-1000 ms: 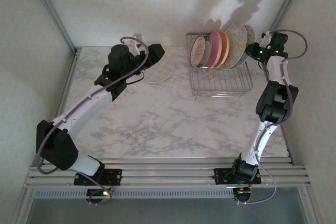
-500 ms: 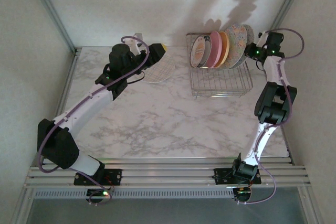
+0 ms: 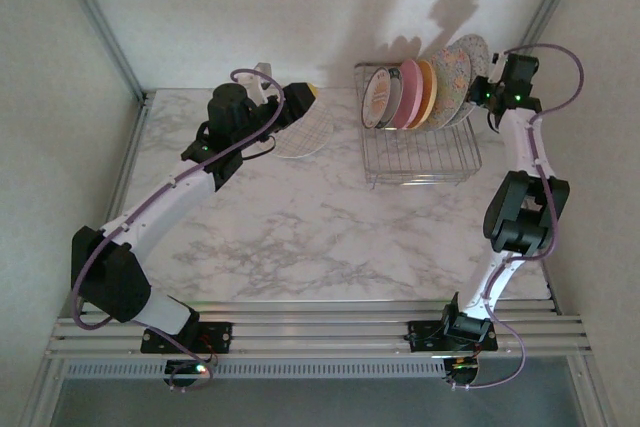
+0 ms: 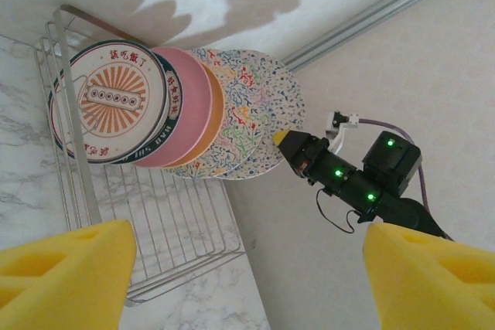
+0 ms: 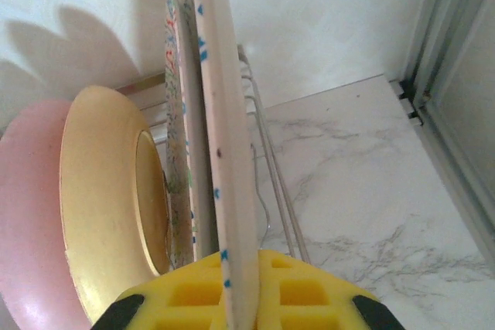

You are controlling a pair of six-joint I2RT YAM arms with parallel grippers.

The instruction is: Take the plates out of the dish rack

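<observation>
Right wrist view puts the end speckled plate (image 5: 224, 152) edge-on and upright, its thin rim running straight up the middle of the picture. Its lower edge is pinched between the yellow pads of the right hand (image 5: 236, 291), which is closed on it. Just beside it on the left stands a second speckled plate (image 5: 176, 113), so close that I cannot tell whether the two touch. Next come the orange-yellow plate (image 5: 108, 191) and the pink plate (image 5: 27, 214), all leaning the same way in the dish rack (image 5: 271, 183). The held plate is the last in the row, at the rack's right end. Its flat faces look left at its neighbours and right at the open bench (image 5: 363, 175). Its long axis therefore lies in line with the hand's own reach, not across it. To my eye the coming move turns on that: the plate should leave along its own plane, upward and out, or tip toward the free right side. It should not slide sideways into the speckled one next to it. From the top external camera the right arm is plainly the nearer, reaching in at the rack's right end. The left hand (image 3: 300, 105) sits well apart, across the bench by a pale plate (image 3: 310, 135) lying there. In the left wrist view its pads stand wide with nothing between them.
</observation>
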